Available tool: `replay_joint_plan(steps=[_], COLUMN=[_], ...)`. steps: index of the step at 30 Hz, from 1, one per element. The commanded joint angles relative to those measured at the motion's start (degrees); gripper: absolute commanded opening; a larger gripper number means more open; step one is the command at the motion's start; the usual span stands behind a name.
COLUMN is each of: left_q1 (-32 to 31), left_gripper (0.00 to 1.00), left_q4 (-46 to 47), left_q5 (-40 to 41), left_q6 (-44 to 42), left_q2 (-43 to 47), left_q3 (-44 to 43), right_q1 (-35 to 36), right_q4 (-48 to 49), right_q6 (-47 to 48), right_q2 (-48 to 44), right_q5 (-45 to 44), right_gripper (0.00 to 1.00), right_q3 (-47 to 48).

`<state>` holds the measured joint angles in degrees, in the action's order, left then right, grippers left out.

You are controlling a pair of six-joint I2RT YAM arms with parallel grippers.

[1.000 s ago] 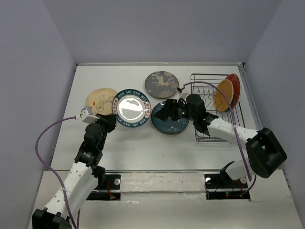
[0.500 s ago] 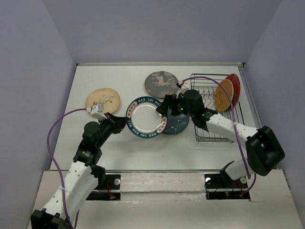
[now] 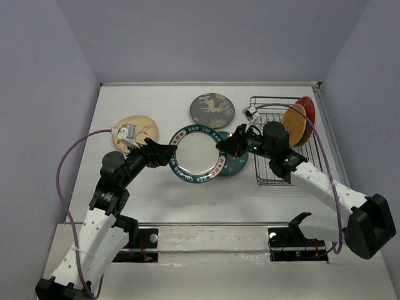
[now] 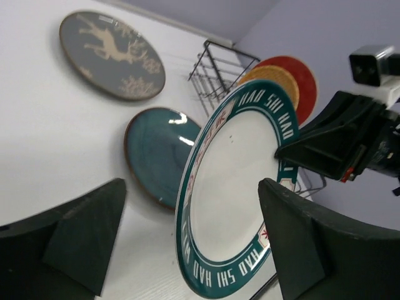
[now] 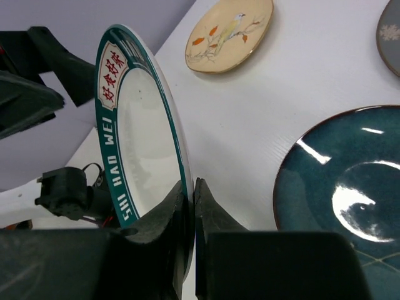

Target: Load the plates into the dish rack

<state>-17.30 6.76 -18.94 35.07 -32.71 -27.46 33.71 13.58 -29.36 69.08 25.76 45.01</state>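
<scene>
The white plate with a teal rim [image 3: 199, 156] hangs tilted on edge between both arms. My right gripper [image 5: 190, 194] is shut on its right rim [image 3: 225, 145]. My left gripper [image 3: 165, 153] is open, its fingers [image 4: 81, 237] standing wide on either side of the plate's [image 4: 240, 187] left rim without touching it. The black wire dish rack [image 3: 275, 175] stands at the right and holds the red plate [image 3: 307, 112] and the orange plate [image 3: 292, 124] upright. Flat on the table lie the grey deer plate [image 3: 212, 109], the cream branch plate [image 3: 134, 130] and the teal-blue plate [image 3: 236, 164], partly behind the held plate.
The right arm reaches across the near part of the rack. Purple cables loop from both wrists. Grey walls close in the white table [image 3: 156, 194] on three sides.
My left gripper has opened and let go of the teal-rimmed plate. My right gripper has shut on its other rim. The plate has moved right and tipped up on edge.
</scene>
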Motion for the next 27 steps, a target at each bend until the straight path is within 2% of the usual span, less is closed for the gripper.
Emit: replay_joint_plan(steps=[1,2,4,5,6,7,8,11,18,22,27], left_q1=[-0.2,-0.2,-0.5,-0.5,-0.7,-0.8,-1.3,-2.2,-4.9,-6.1,-6.7], left_gripper=[0.99,0.99,0.99,0.99,0.99,0.99,0.99,0.99,0.99,0.99,0.99], left_q4=[-1.7,-3.6,-5.5,-5.5,-5.8,-6.7,-6.7,-6.6,-8.3,-9.0,-9.0], left_q5=[-0.3,1.3,4.2,5.1,5.7,5.7,5.9,6.6,8.4,9.2,9.8], left_q6=[-7.3,-9.6,-12.4,-12.6,-12.6,-13.2,-13.2,-13.5,-13.9,-14.0,-14.2], left_q2=[1.9,2.0,3.3,3.3,3.5,3.5,3.7,4.1,6.0,6.6,6.9], left_q3=[-7.5,-8.4,-8.3,-7.7,-7.3,-8.1,-8.1,-8.1,-8.2,-8.2,-8.3], right_q1=[-3.6,-4.9,-5.4,-5.4,-5.4,-5.4,-5.9,-7.6,-12.1,-17.6,-19.7], right_q4=[-3.6,-9.0,-17.2,-19.2,-20.9,-23.2,-23.7,-23.4,-14.7,-13.4,-12.1], right_q6=[1.6,3.7,7.8,9.2,10.9,14.0,15.5,21.1,32.3,34.1,35.6], right_q2=[-8.6,-9.7,-12.2,-12.6,-12.9,-12.8,-12.6,-10.6,-6.0,-3.6,1.6], right_q5=[-9.0,-12.7,-32.9,-33.1,-38.2,-49.9,-62.0,-77.1,-86.0,-84.0,-81.8], right_gripper=[0.07,0.07,0.07,0.07,0.07,0.07,0.07,0.07,0.07,0.07,0.07], right_q3=[3.0,4.1,9.8,9.8,11.2,13.5,14.2,16.1,16.6,18.4,18.7])
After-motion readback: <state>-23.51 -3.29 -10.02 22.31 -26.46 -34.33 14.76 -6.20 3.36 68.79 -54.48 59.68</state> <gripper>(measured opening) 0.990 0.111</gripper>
